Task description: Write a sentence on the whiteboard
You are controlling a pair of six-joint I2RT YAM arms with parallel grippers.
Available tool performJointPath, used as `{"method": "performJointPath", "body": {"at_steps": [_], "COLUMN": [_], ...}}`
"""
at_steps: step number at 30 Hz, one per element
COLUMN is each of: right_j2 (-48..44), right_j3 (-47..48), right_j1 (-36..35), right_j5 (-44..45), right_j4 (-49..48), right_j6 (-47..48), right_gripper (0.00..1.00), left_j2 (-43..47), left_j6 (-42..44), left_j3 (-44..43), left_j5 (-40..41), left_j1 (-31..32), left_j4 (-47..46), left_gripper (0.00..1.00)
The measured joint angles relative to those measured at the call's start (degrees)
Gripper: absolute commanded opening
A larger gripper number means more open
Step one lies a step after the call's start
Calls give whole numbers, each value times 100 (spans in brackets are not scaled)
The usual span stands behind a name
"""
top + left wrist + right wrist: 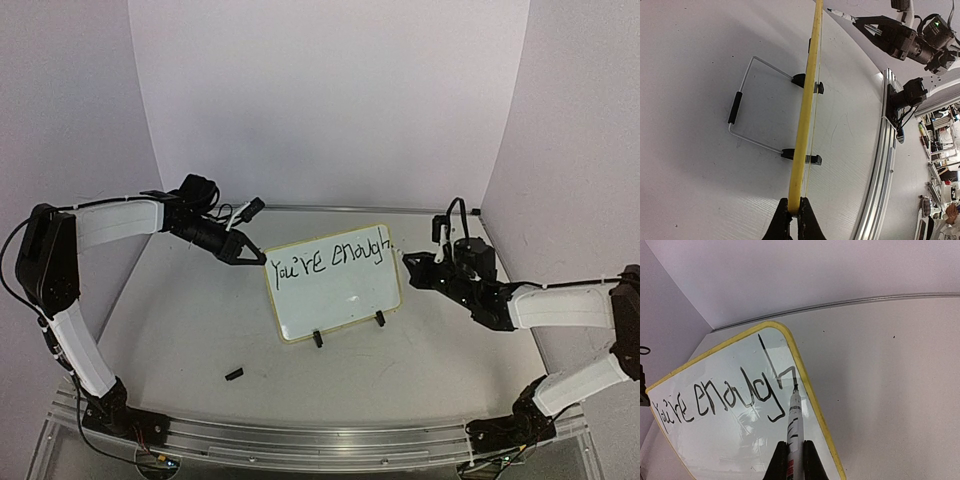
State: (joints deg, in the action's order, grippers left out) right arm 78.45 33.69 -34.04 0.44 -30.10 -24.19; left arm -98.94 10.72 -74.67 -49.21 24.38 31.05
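Clamped in my right tool (795,460), white plastic marker (794,420) writes by right edge of yellow-rimmed whiteboard (715,440); extra pressure could topple it.

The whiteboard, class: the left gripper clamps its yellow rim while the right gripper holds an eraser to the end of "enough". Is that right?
Not an eraser: the right wrist view shows the right gripper holding a marker, tip on the final h of the sentence. The left gripper does clamp the whiteboard rim.
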Motion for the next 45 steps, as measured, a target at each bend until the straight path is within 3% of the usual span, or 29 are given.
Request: {"method": "performJointPath", "body": {"at_steps": [7, 32, 45], "right_j2": [-260, 225, -1070], "right_j3": [-132, -177, -191], "right_j1": [0, 0, -1], "right_j5": [-7, -180, -699], "right_j4": [17, -34, 256], "right_j6": [-91, -139, 91], "right_gripper": [0, 0, 0], "left_j2": [0, 0, 9], "left_j6": [0, -9, -2], "left_j3": [0, 0, 0], "left_j5": [8, 7, 49], "left_j1": [4, 7, 23], "left_j4": [0, -2, -2], "left_gripper": [0, 0, 0]}}
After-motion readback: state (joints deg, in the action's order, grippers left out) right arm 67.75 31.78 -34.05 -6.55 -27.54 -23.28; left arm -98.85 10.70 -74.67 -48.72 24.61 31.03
